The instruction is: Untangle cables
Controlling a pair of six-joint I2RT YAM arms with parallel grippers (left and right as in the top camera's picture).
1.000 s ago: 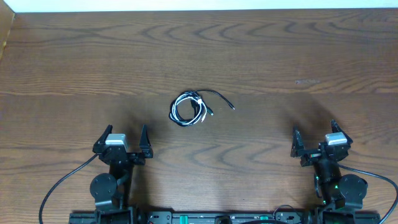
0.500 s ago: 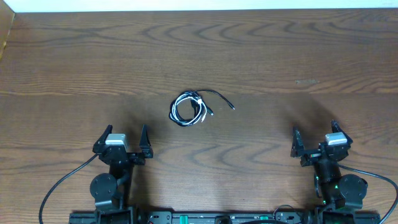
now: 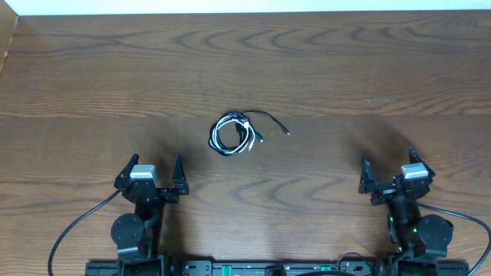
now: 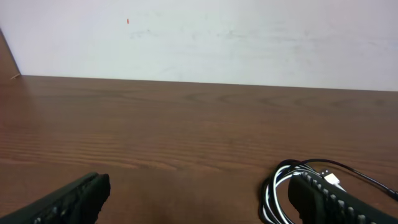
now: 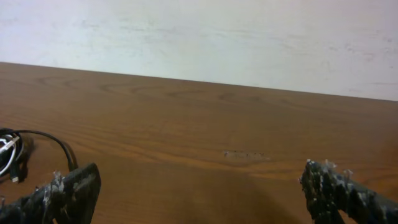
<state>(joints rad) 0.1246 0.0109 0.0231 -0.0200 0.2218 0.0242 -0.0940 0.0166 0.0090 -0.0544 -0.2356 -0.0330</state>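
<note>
A thin black cable and a thin white cable lie wound together in one small coil point(image 3: 232, 133) in the middle of the wooden table, with a black tail point(image 3: 275, 121) running out to the right. The coil also shows at the lower right of the left wrist view point(image 4: 281, 193) and at the left edge of the right wrist view point(image 5: 11, 155). My left gripper point(image 3: 150, 169) is open and empty, near and to the left of the coil. My right gripper point(image 3: 387, 168) is open and empty, far to the coil's right.
The wooden table point(image 3: 368, 69) reaches back to a white wall point(image 4: 249, 37). A faint pale scuff point(image 3: 379, 100) marks the wood at the right. Thick black arm wires point(image 3: 73, 226) loop near the front edge.
</note>
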